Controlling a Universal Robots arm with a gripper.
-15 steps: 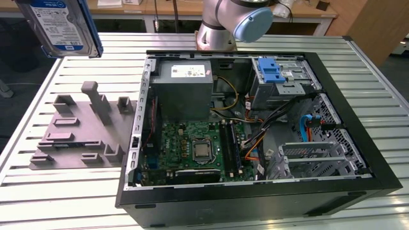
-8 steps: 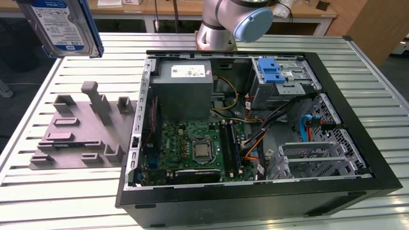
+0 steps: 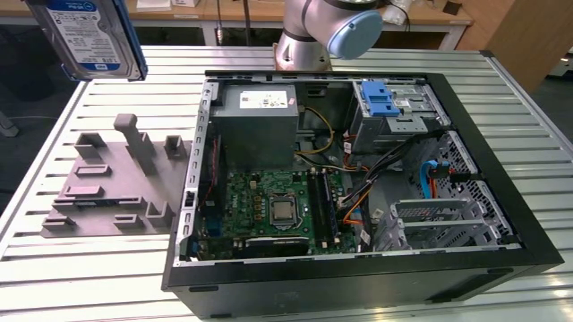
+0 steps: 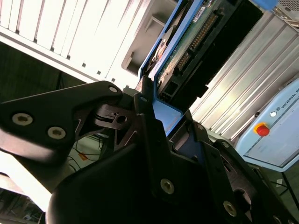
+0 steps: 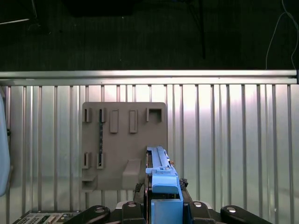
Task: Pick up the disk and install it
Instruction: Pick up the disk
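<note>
Slatted desk (image 3: 90,268) lies below my tool (image 4: 163,116); open computer case (image 3: 358,268) stands off to its side, grey fixture plate (image 5: 140,140) beneath it. My tool is clamped on the disk (image 3: 88,37), holding it clear of the desk.

Disk (image 3: 90,41) | silver-grey drive, white-and-blue label (image 3: 82,23), blue carrier (image 5: 161,175) framing its edges | aloft, clear of the table (image 3: 90,268), at the exterior view's upper left | stood on edge, slightly tilted, label toward that camera | second wrist view: green circuit board (image 4: 180,51) and connector (image 4: 203,30) exposed
</note>
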